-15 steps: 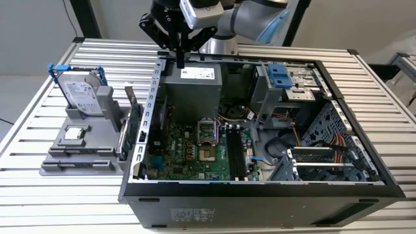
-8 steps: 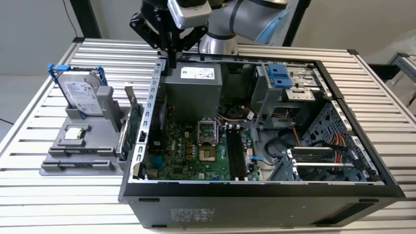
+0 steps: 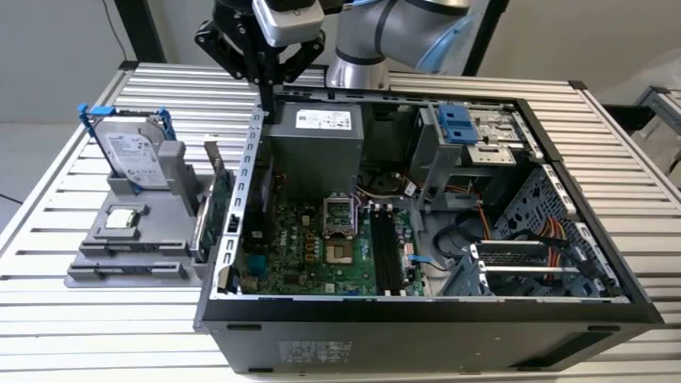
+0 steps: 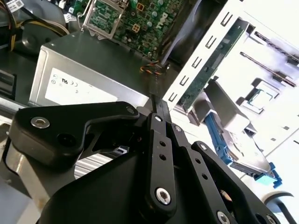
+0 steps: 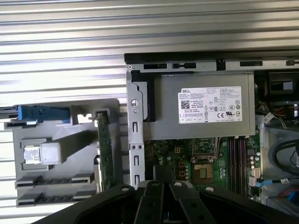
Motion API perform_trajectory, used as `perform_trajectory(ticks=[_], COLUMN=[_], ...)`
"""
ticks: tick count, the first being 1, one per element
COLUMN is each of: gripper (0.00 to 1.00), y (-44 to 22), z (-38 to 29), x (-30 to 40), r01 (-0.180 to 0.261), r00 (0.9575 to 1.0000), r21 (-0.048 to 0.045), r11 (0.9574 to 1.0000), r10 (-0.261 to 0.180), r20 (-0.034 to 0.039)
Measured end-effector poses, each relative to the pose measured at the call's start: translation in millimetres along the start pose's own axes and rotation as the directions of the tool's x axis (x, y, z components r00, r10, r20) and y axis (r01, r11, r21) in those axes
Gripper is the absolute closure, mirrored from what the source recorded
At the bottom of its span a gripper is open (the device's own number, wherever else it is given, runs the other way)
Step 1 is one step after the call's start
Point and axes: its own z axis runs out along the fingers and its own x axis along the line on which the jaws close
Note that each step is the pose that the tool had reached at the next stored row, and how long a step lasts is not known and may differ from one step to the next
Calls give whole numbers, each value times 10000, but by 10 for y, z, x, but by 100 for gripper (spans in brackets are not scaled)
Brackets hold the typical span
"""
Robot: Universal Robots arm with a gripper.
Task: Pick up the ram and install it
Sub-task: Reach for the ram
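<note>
Exterior view: gripper [image 3: 265,100] poised above the open computer case [image 3: 426,335].
Jaws pinched together, hold indeterminate; grey fixture [image 3: 107,275] stands spare parts upright, presumably presenting edges for grasping.

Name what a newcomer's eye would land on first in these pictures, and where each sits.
The open computer case, its green motherboard bared, takes the middle of the slatted table. The black gripper hangs over its far corner, by the grey power supply. At the exterior view's left, a grey holder carries a silver hard drive with a blue handle.
</note>
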Motion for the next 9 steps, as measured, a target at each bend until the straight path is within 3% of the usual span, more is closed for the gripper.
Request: perform_trajectory(ticks=[9], gripper=[100], y=[-16], z=[-4], x=[188], r01=[0], r00=[10000], r21=[0], r11=[10000], r10=[0], r20=[-3])
